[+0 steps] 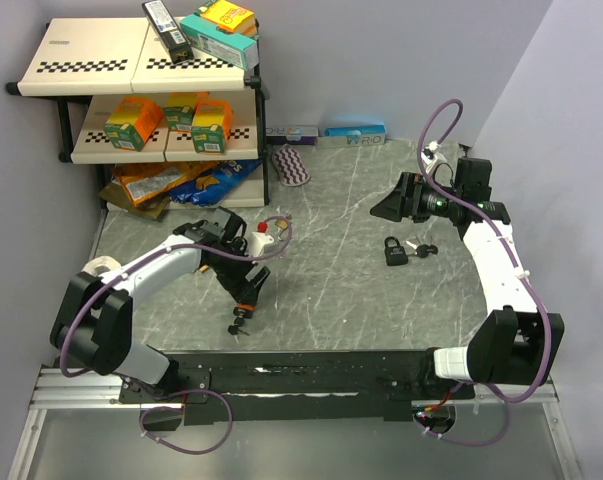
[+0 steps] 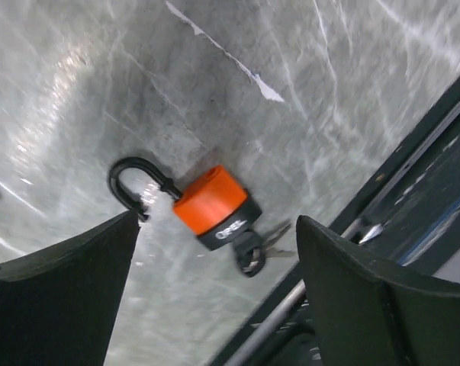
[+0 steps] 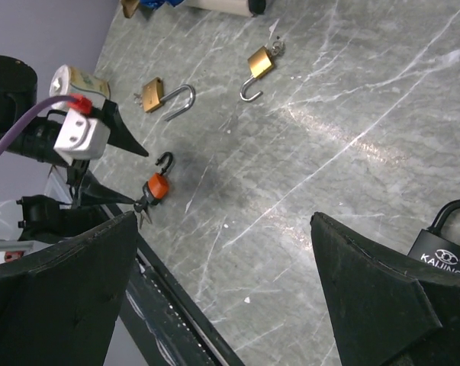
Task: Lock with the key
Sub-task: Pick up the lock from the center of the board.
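Orange padlock with a black base (image 2: 212, 206) lies on the grey marbled tabletop (image 2: 329, 91), mid-frame in the left wrist view, beneath the left gripper (image 2: 218, 229), spread wide and empty (the right gripper (image 3: 223, 219) likewise). Approach seems the step in hand; next, press home its black shackle (image 2: 114, 181), swung open, then turn the silver keys (image 2: 274, 235) hanging at its base.

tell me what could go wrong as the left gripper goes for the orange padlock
1. The orange-bodied padlock, its black shackle open, lies close to the black front rail. A nudge from the open left gripper could slide it across the smooth tabletop onto the rail.
2. The small keys stick out of its base. Closing fingers might catch them and twist the lock.
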Robot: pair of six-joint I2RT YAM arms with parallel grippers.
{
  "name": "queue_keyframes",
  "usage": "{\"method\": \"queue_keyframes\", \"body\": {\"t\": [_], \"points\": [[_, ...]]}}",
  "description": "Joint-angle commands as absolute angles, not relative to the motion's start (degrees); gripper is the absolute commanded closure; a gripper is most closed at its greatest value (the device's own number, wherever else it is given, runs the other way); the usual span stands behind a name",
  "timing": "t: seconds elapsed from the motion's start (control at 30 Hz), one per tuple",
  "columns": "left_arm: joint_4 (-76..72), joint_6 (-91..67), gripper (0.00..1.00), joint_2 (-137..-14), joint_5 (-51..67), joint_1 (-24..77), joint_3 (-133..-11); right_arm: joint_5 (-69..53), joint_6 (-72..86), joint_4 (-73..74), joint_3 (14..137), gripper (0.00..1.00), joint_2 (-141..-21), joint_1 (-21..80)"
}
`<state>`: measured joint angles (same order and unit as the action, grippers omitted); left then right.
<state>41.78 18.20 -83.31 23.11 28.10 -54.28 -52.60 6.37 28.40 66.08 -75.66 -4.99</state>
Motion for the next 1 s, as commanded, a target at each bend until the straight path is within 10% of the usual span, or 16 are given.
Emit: {"method": "queue_keyframes", "body": {"t": [0.0,0.63,0.9,0.97], "points": [[41.13,3.36,0.13,-85.59,21.19,29.53,-54.75,-53.97,7.12,27.60,67.06,0.00,-75.32,-4.92],[41.40,-14.67,0.27,-95.80,4.75,37.88,-56.78,-52.82,6.50,27.51,66.18,0.00,-74.79,-4.92],[37.80,-18.01,0.94,-93.08,3.69,37.62,-58.97,-49.58,7.90,27.25,64.87,0.00,-74.71,-4.84],[36.04,-21.17,0.96,-89.94,5.18,36.92,-61.87,-46.86,8.87,27.68,65.04,0.00,-74.88,-3.70]]}}
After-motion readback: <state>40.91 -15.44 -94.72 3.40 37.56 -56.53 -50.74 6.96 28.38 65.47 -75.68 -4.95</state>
